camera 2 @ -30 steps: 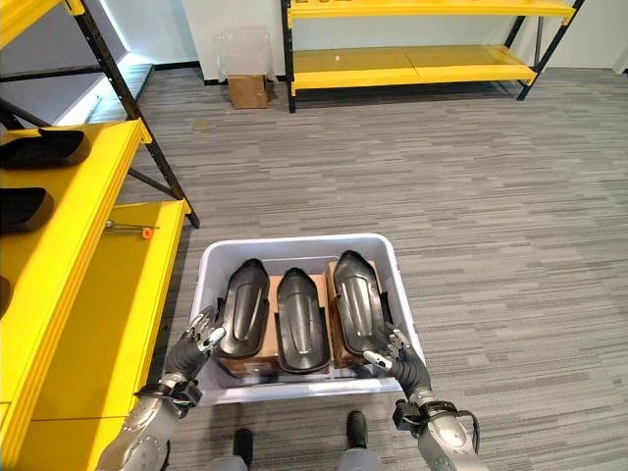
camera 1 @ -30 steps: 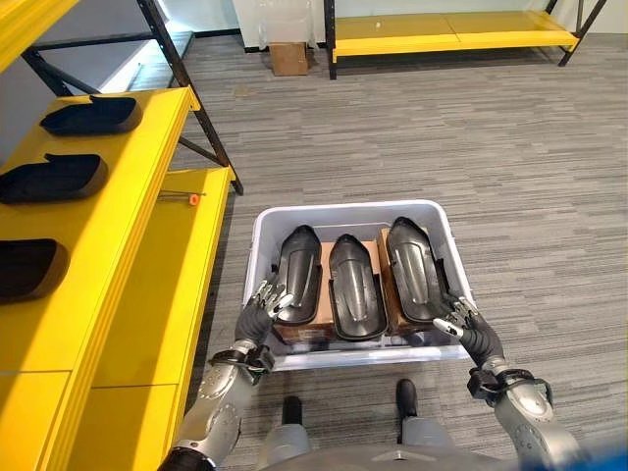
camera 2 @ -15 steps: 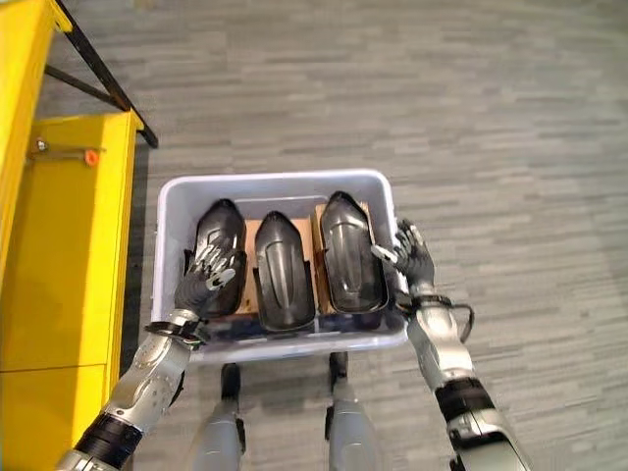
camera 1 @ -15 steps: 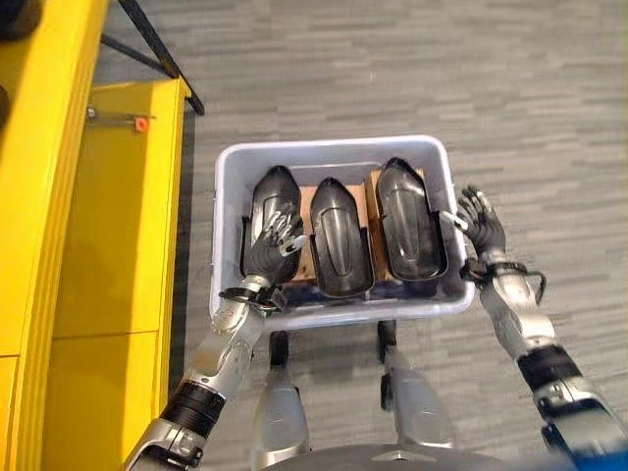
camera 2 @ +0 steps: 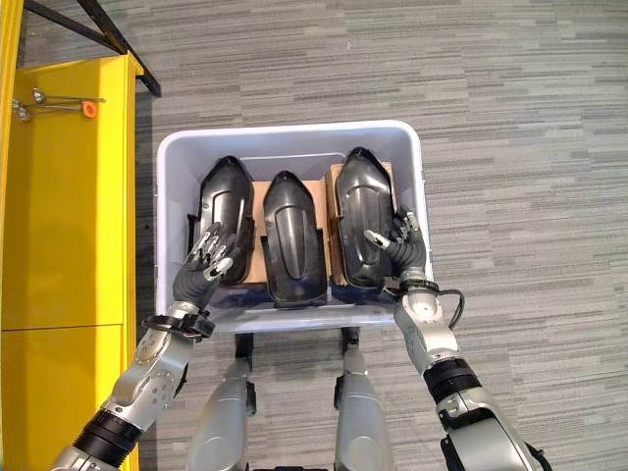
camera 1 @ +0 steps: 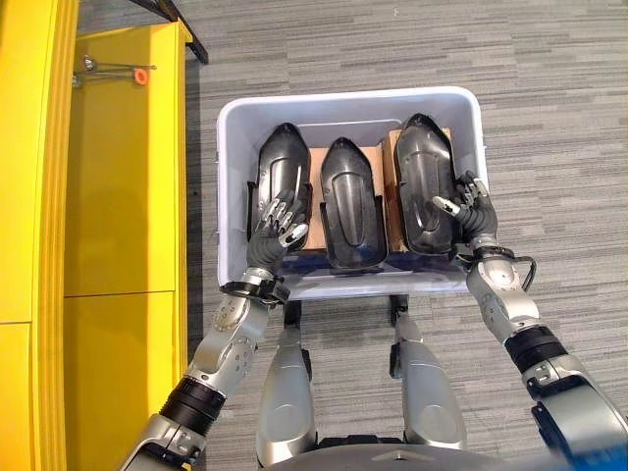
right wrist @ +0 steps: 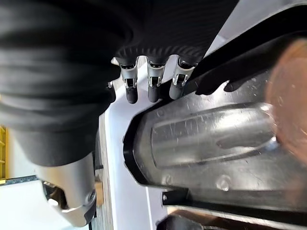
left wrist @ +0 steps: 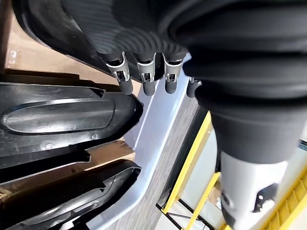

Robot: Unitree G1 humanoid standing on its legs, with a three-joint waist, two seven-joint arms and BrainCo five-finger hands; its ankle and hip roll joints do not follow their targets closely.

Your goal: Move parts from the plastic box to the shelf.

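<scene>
A pale grey plastic box (camera 1: 343,100) stands on the floor in front of me with three black moulded parts side by side in it. My left hand (camera 1: 276,228) lies over the near end of the left part (camera 1: 283,167), fingers relaxed and open. My right hand (camera 1: 472,210) is at the outer side of the right part (camera 1: 422,177), fingers spread, thumb reaching over its edge. The middle part (camera 1: 351,201) lies untouched. In the right wrist view the fingers (right wrist: 153,86) hang beside the right part's (right wrist: 206,139) rim. The yellow shelf (camera 1: 118,196) runs along the left.
Brown cardboard (camera 1: 388,167) lies under the parts in the box. An orange-tipped tool (camera 1: 137,74) rests on the lower yellow shelf board. Striped grey carpet (camera 1: 549,118) surrounds the box on the right and far sides.
The camera has tilted further down. My right hand has come in from outside the box rim to the right part's side. My left hand stays over the left part.
</scene>
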